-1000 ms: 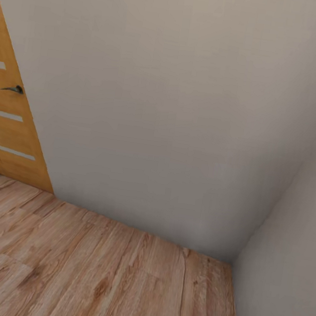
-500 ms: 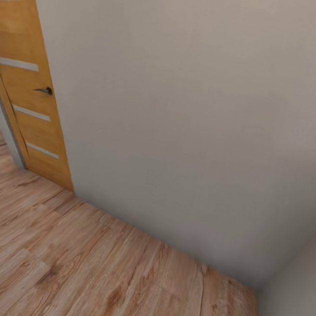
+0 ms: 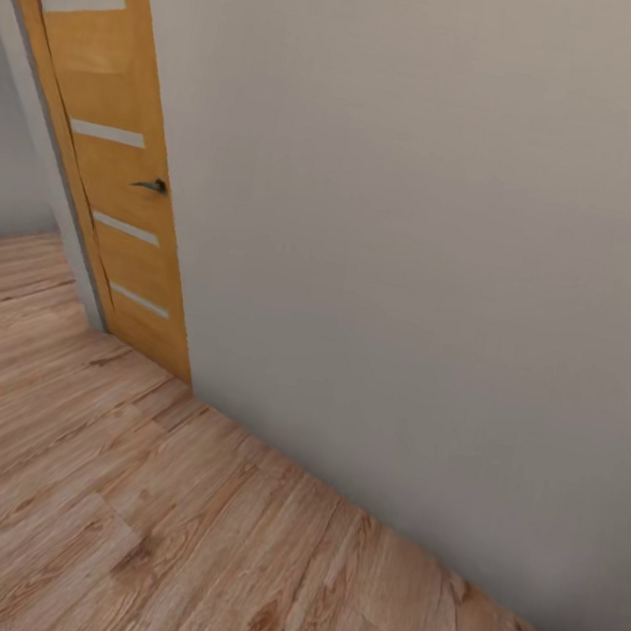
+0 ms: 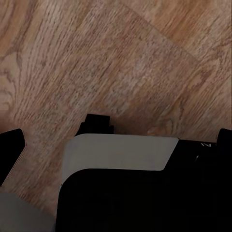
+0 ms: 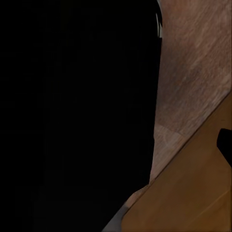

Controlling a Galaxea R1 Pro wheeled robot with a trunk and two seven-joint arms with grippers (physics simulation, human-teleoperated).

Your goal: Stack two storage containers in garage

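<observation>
At the left of my head view stands an orange door (image 3: 114, 139) with frosted strips and a dark handle (image 3: 151, 186); a plain pale wall (image 3: 416, 250) runs rightward over wood plank flooring (image 3: 125, 510). I can't tell either tool's state. An orange-brown surface (image 5: 193, 193) fills a corner of my right wrist view.

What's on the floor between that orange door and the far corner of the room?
Nothing in the head view: from the orange door rightward, bare wood plank floor runs along the foot of the plain white wall.
</observation>
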